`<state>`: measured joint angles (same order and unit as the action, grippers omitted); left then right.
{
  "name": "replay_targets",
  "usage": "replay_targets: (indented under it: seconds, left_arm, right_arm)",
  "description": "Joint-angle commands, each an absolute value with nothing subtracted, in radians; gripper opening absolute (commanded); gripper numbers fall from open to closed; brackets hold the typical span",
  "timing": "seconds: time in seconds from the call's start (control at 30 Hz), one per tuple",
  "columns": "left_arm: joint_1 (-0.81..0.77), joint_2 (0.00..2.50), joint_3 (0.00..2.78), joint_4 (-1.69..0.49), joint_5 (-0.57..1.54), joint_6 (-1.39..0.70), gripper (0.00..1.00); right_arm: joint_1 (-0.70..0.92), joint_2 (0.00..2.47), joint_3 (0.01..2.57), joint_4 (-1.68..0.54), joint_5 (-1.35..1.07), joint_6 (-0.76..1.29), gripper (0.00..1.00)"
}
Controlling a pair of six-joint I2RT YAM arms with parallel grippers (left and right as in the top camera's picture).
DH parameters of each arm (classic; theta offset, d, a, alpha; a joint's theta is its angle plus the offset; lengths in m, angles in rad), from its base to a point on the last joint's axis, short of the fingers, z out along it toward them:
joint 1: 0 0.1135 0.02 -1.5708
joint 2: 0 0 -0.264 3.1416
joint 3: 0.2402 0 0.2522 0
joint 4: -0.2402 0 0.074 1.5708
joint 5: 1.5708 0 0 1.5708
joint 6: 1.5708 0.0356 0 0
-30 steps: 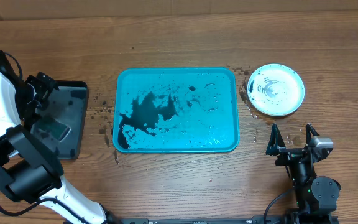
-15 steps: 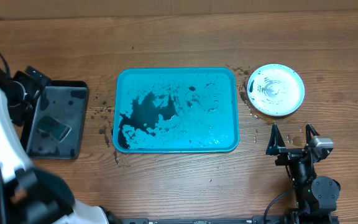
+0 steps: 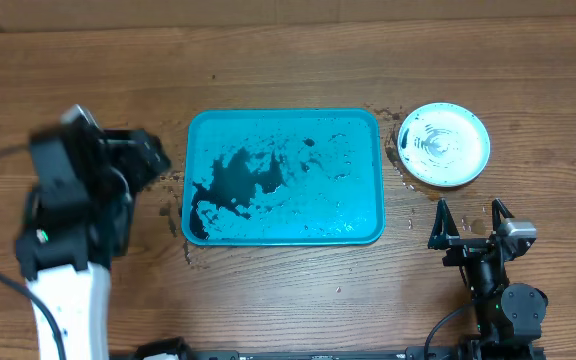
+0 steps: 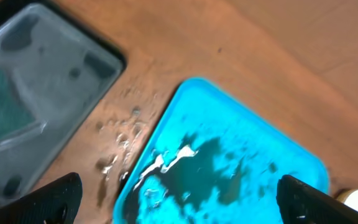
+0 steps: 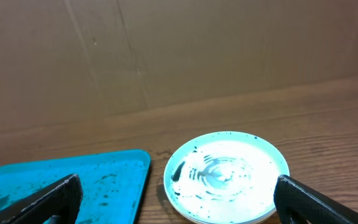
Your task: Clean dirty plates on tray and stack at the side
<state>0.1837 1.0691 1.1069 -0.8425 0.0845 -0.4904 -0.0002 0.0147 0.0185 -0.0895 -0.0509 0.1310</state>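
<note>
Turquoise tray (image 3: 288, 113) lies unmoved at mid-table, its long axis running left to right, with a black puddle (image 3: 233, 180) spread over its left half. You have swung the left arm (image 3: 68, 220) in from the left edge since a second ago. It now hangs over the black tray (image 4: 107, 57) and hides most of it from overhead. The left gripper (image 4: 182, 202) looks down on the gap between the two trays, its fingers wide apart with nothing between them. The right gripper (image 3: 469, 210) has not shifted. It sits at the near right, fingers likewise spread and empty, aimed at the far side. One plate (image 3: 444, 145) is visible, flat on the table just right of the tray's far right corner, white with black smears. Whether others lie beneath it, you cannot tell. Surface: brown wood-grain table (image 3: 268, 60), wet with drops (image 4: 120, 146) between the two trays. Brown cardboard wall (image 5: 166, 56) closes the far side.
</note>
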Motion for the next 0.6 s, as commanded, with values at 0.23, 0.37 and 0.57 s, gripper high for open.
replay_targets:
  seconds: [0.23, 0.37, 0.57]
  left_arm:
    - [0.176, 0.803, 0.723, -0.783, -0.024, -0.508, 1.0]
    - [0.174, 0.723, 0.585, -0.654, 0.063, -0.338, 1.0]
    - [0.14, 0.612, 0.423, -0.488, 0.131, -0.135, 1.0]
  right_arm:
    - [-0.002, 0.003, 0.009, -0.082, -0.042, 0.139, 1.0]
    - [-0.002, 0.003, 0.009, -0.082, -0.042, 0.138, 1.0]
    - [-0.002, 0.003, 0.009, -0.082, -0.042, 0.139, 1.0]
